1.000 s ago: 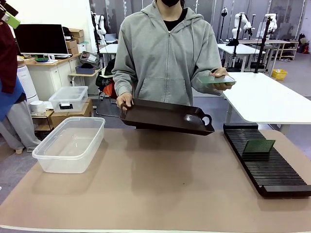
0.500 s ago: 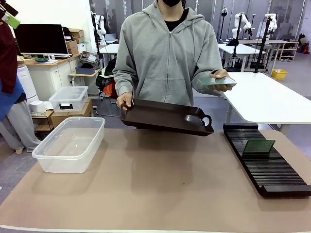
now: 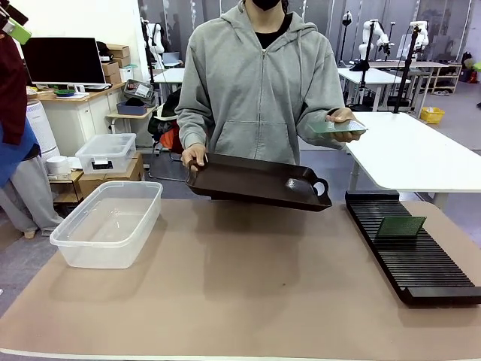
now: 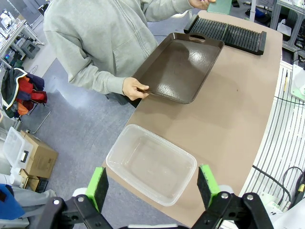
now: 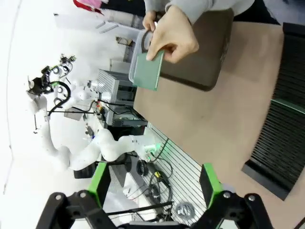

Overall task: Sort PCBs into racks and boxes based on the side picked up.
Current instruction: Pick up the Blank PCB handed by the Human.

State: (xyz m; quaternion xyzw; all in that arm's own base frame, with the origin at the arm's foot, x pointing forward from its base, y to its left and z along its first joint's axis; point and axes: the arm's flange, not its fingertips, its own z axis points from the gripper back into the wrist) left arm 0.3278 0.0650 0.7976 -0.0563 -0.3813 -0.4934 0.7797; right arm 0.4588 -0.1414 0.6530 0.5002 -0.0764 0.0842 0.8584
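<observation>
PCB handover seemed pending: in the front view, the offered PCB (image 3: 338,127) lay flat in the person's hand (image 3: 342,115), long axis across the table (image 3: 240,301); a second PCB (image 3: 400,226) stood edgewise in the rack (image 3: 421,263). Left wrist: the left gripper (image 4: 152,183) gaped empty, facing the box (image 4: 151,164). Right wrist: the right gripper (image 5: 154,183), spread empty, would need to reach that board.

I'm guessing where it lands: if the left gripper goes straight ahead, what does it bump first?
Probably the clear tub, straight ahead of the left gripper, though depth is hard to judge.
</observation>
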